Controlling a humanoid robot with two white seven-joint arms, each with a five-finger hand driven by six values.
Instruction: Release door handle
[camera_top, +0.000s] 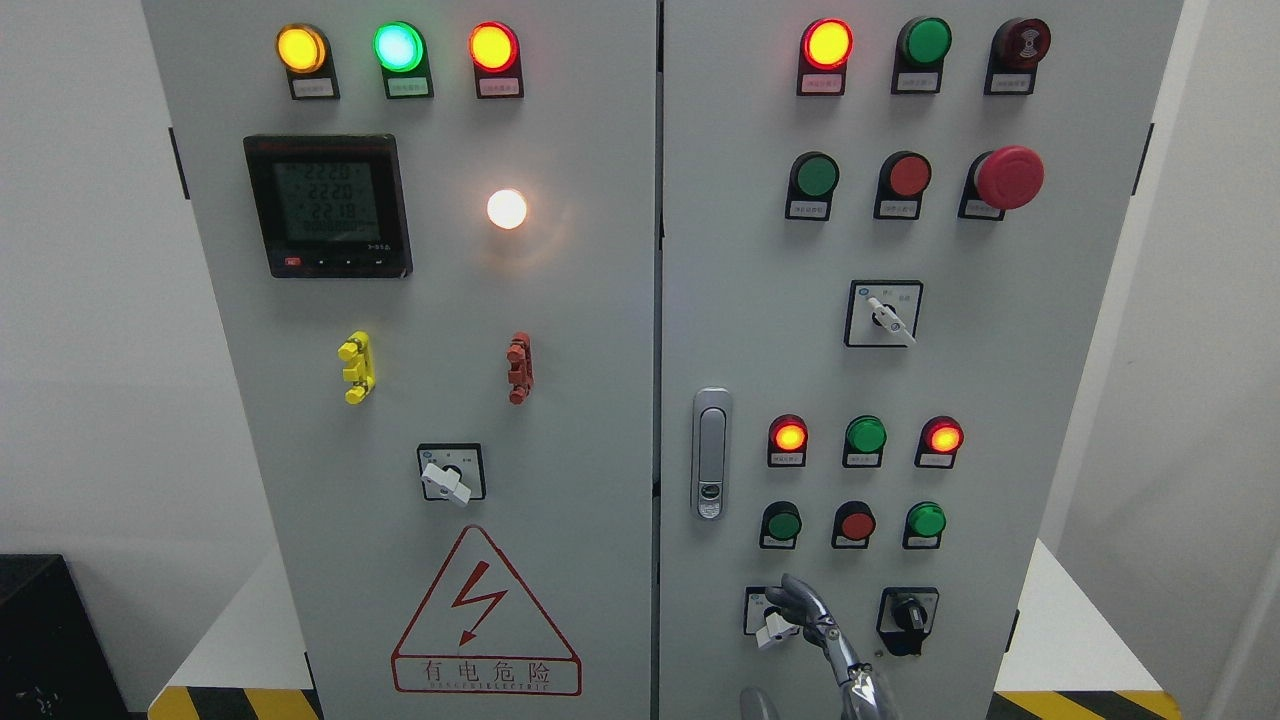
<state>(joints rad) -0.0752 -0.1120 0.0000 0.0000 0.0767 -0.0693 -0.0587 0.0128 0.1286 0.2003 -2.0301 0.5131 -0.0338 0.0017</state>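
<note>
The silver door handle (711, 455) sits flush and upright on the left edge of the cabinet's right door (1040, 400). My right hand (812, 625) comes up from the bottom edge, well below the handle and not touching it. Its metal fingers (795, 596) are loosely extended and hold nothing. One fingertip lies next to the white knob of a rotary switch (768, 620). A rounded part of the hand (760, 703) shows at the bottom edge. The left arm is out of sight.
Both grey cabinet doors are closed, with the seam (659, 300) between them. Lit indicator lamps, push buttons, a red emergency stop (1008, 177), a meter (328, 205) and rotary switches (908, 610) cover the panels. A white wall lies on both sides, with hazard-striped floor edges below.
</note>
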